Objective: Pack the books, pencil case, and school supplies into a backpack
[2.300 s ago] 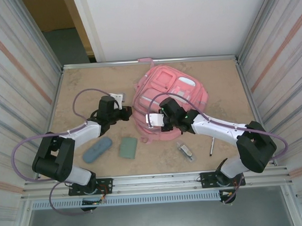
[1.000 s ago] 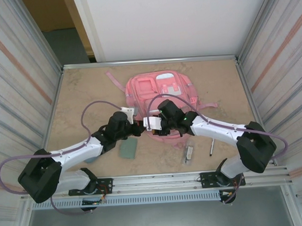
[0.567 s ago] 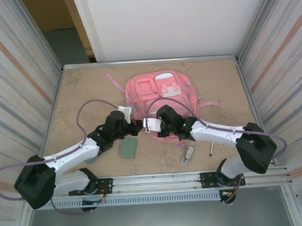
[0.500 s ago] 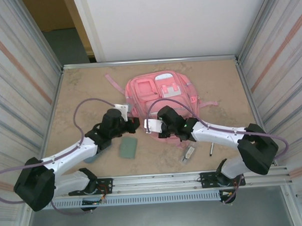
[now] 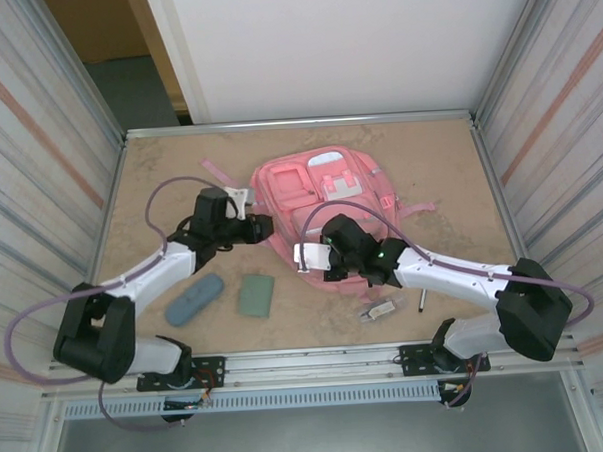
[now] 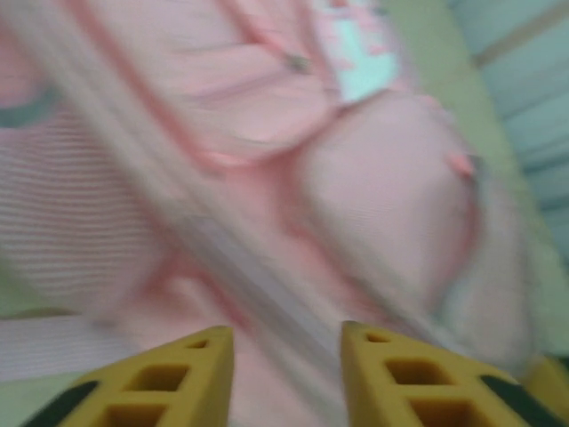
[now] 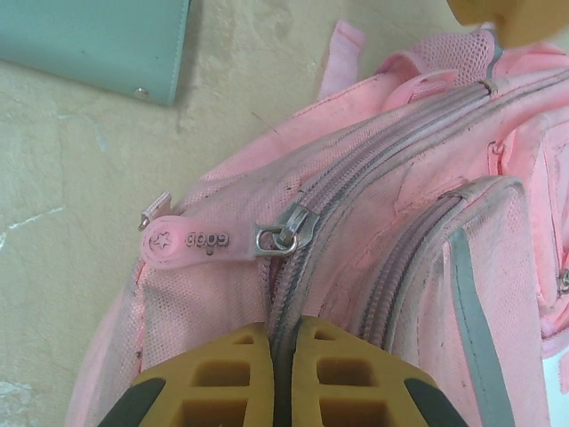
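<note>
The pink backpack [image 5: 325, 195] lies flat mid-table, front pockets up. My right gripper [image 5: 309, 258] is at its near-left edge, shut on the zip seam of the backpack [image 7: 373, 178]. The fingers [image 7: 233, 369] pinch the zip track just below the slider and its pink pull tab [image 7: 191, 240], which lies free. My left gripper [image 5: 259, 227] hovers open beside the backpack's left side, its view a blur of pink backpack [image 6: 373, 178]. The blue-grey pencil case [image 5: 195, 299] and the sage-green book [image 5: 255, 294] lie near-left. The clear-and-grey item [image 5: 382, 310] and white pen [image 5: 422, 299] lie near-right.
The green book's corner [image 7: 89, 44] lies just beyond the backpack in the right wrist view. Metal walls close in the table on both sides, and a rail [image 5: 307, 361] runs along the near edge. Pink straps [image 5: 214, 172] trail from the backpack towards the far left.
My left gripper has opened and drawn back up and left from the backpack's near edge. My right gripper has shut at the zip and shifted slightly towards the table's near edge. The backpack has shifted a little.
</note>
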